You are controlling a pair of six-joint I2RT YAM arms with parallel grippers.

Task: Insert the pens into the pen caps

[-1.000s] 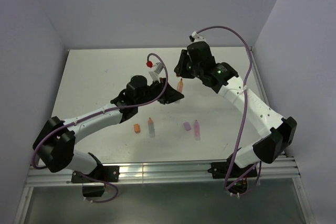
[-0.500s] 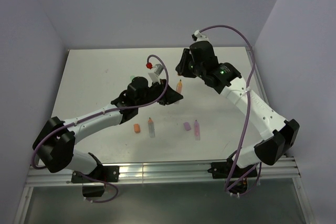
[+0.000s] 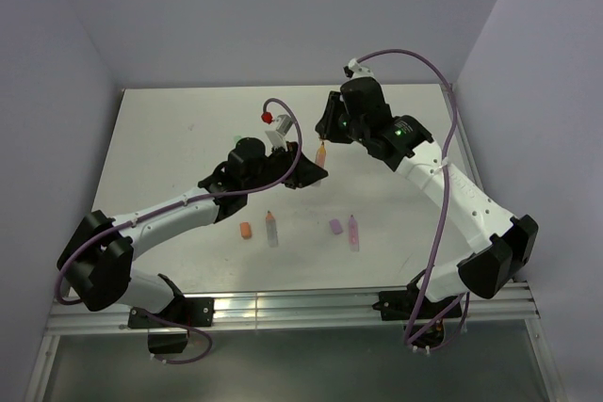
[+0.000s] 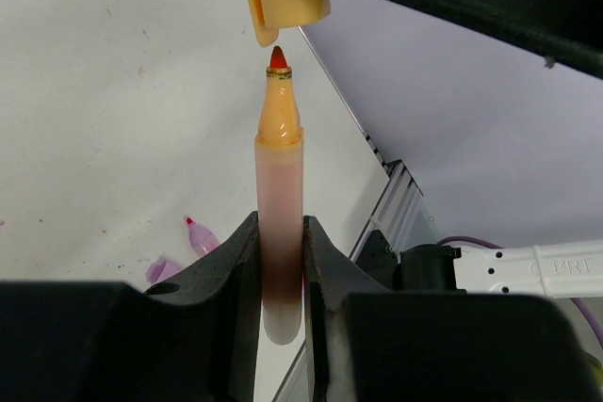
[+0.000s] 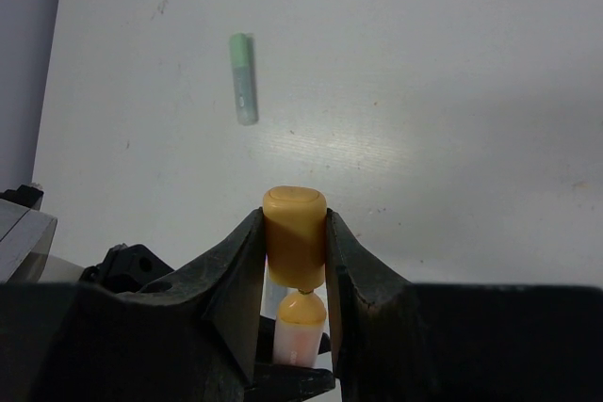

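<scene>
Orange pen (image 4: pixel 280 167) is clamped in the left gripper (image 4: pixel 280 237). Jaws are closed low on the barrel, so the tip end sticks out free and points at the cap. Right gripper (image 5: pixel 294 225) pinches the orange cap (image 5: pixel 295 209) by its sides with the mouth facing the pen, which leaves the bore clear. Both are held in the air over the far half of the desk (image 3: pixel 170 138), between the two wrists.

Tip sits right at the cap mouth, roughly on axis. Touching or just short, can't tell. Not seated.

My read: alignment step, insertion not begun. Next move needs a straight push along the barrel. Risk is the tip catching the rim and cocking the cap.

Lying on the desk nearer the bases, all apart: spare orange cap (image 3: pixel 246 230), second orange pen (image 3: pixel 271 230), purple cap (image 3: pixel 335 227), pink pen (image 3: pixel 353 232). Green pen (image 5: pixel 243 91) lies further back; can't tell if it's capped.
</scene>
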